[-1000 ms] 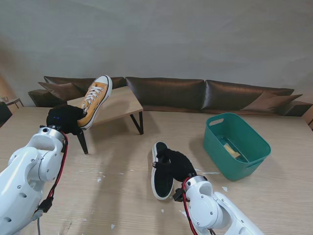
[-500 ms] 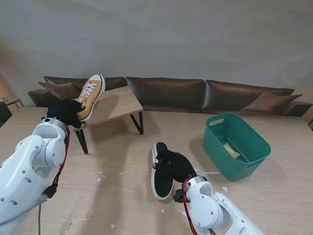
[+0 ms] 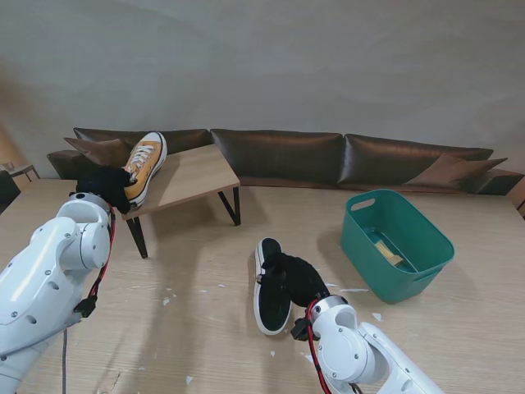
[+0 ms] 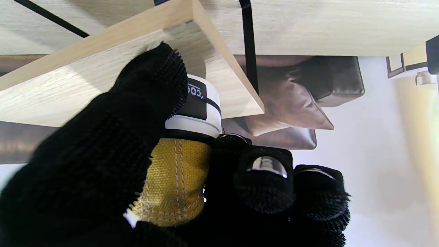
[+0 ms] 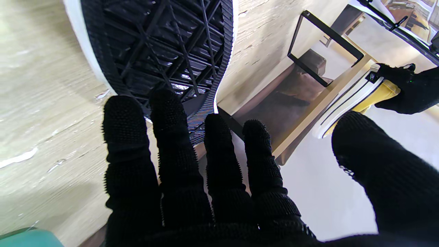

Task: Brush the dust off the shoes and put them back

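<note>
Left hand [image 3: 105, 185] was clamped on the heel of the yellow canvas sneaker [image 3: 144, 164], thumb on one side of the heel and the other fingers curled round the opposite side, as the left wrist view showed. Sneaker sat tilted on the left edge of the small wooden bench [image 3: 190, 176], toe pointing away from the robot, white rubber heel strip close against the bench top; whether the sole lay flat on the wood could not be told.

Right hand [image 3: 299, 277] had its fingers spread and straight, grasping nothing. It hovered at the right side of the black slip-on shoe [image 3: 269, 287], which lay on the light wooden table [image 3: 205, 328] near the middle, toe pointing away from the robot. Right wrist view showed the shoe's black grid-pattern sole with white edging directly ahead of the fingertips [image 5: 164, 103]; contact between fingers and shoe could not be told.

Green plastic basket [image 3: 426, 267] stood to the right, well apart from both shoes, with something pale lying in its bottom. Small white specks were scattered on the table around the black shoe. Dark brown sofa [image 3: 328, 156] ran along the far side.
</note>
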You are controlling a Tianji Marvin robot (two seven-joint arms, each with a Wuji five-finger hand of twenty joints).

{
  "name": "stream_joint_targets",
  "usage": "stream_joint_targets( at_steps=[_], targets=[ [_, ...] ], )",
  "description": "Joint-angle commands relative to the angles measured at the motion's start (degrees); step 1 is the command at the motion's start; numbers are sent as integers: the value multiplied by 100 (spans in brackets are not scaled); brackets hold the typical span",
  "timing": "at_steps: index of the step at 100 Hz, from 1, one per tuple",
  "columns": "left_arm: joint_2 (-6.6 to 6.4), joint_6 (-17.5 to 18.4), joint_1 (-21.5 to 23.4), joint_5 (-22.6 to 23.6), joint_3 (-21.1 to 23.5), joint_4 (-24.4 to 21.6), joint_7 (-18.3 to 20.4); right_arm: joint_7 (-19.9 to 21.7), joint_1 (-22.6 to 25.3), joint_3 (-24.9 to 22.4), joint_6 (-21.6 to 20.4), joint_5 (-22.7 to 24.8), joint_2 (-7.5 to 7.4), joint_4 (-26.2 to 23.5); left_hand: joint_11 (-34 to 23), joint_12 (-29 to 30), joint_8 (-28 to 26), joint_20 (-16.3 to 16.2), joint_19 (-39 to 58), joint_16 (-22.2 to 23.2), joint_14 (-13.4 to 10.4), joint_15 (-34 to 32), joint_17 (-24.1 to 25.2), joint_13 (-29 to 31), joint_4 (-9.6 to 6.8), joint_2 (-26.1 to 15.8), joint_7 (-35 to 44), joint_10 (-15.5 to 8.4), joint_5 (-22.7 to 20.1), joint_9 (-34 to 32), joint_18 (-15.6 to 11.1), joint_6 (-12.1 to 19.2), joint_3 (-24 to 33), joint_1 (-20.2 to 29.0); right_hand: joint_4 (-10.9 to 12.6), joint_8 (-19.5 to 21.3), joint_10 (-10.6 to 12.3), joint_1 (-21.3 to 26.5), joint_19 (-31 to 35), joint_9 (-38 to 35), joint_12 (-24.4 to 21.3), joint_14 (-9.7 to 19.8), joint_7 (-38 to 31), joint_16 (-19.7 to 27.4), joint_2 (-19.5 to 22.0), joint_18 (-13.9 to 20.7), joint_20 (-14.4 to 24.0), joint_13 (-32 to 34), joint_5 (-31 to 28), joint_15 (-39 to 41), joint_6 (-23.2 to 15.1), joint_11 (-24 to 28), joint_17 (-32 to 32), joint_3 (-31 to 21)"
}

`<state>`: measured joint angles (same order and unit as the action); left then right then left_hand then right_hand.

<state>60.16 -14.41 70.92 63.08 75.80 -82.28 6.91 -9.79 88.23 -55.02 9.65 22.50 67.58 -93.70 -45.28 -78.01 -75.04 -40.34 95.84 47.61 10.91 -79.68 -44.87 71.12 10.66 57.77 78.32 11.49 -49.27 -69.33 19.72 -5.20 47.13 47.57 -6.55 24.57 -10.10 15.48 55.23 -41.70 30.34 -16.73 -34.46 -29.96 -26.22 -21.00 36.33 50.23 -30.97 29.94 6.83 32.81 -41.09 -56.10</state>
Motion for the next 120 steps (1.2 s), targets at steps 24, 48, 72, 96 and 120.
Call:
stream_joint_targets(
  at_steps=[24, 48, 72, 96, 120],
  targets=[
    [-21, 209, -95, -142, 2, 170, -3, 145, 71, -47, 56, 3, -11, -93, 634, -351, 1038, -292, -213, 398, 233, 979, 786, -583, 120, -1056, -469, -59, -33, 377, -39, -753, 45, 822, 127, -49, -89, -140, 105, -128, -86, -34, -46, -27, 107, -114, 63, 135, 59, 64, 30, 22, 2034, -70],
    [-44, 339, -17, -17, 50, 62, 93, 182, 107, -66, 49, -5, -24, -131, 1598, 324, 1729, -429, -650, 336, 502, 1591, 1276, -1125, 139, -1139, -1206, 220, 457, 937, 72, -629, -163, 388, 125, -49, -91, -143, 104, -128, -85, -57, -48, -28, 113, -107, 66, 139, 66, 70, 29, 25, 2032, -69],
    [-58, 453, 148, 87, 154, -137, 181, 203, 129, -101, 68, 4, -32, -183, 2371, 2934, 3174, -520, -1528, 163, 880, 2666, 2026, -1924, -153, -1412, -4121, 612, 548, 1862, 292, -416, -60, -435, 125, -50, -96, -135, 101, -122, -87, -36, -51, -26, 112, -107, 68, 138, 64, 69, 33, 24, 2036, -66],
    [-80, 567, 234, 240, 216, -257, 297, 212, 132, -121, 94, 7, -35, -209, 2642, 3244, 3471, -575, -1623, 62, 946, 2946, 2111, -2060, -299, -1459, -4685, 692, 503, 2016, 324, -463, -42, -641, 124, -52, -90, -134, 100, -134, -87, -30, -47, -25, 111, -104, 70, 133, 63, 67, 28, 28, 2034, -70],
    [-99, 661, 377, 400, 320, -516, 507, 221, 142, -128, 82, 18, -40, -220, 2977, 3727, 3897, -552, -1917, -112, 1016, 3380, 2254, -2244, -329, -1517, -5488, 775, 689, 2261, 392, -581, -233, -847, 124, -52, -86, -136, 96, -126, -87, -45, -48, -25, 112, -111, 71, 135, 60, 68, 33, 26, 2041, -69]
  ],
)
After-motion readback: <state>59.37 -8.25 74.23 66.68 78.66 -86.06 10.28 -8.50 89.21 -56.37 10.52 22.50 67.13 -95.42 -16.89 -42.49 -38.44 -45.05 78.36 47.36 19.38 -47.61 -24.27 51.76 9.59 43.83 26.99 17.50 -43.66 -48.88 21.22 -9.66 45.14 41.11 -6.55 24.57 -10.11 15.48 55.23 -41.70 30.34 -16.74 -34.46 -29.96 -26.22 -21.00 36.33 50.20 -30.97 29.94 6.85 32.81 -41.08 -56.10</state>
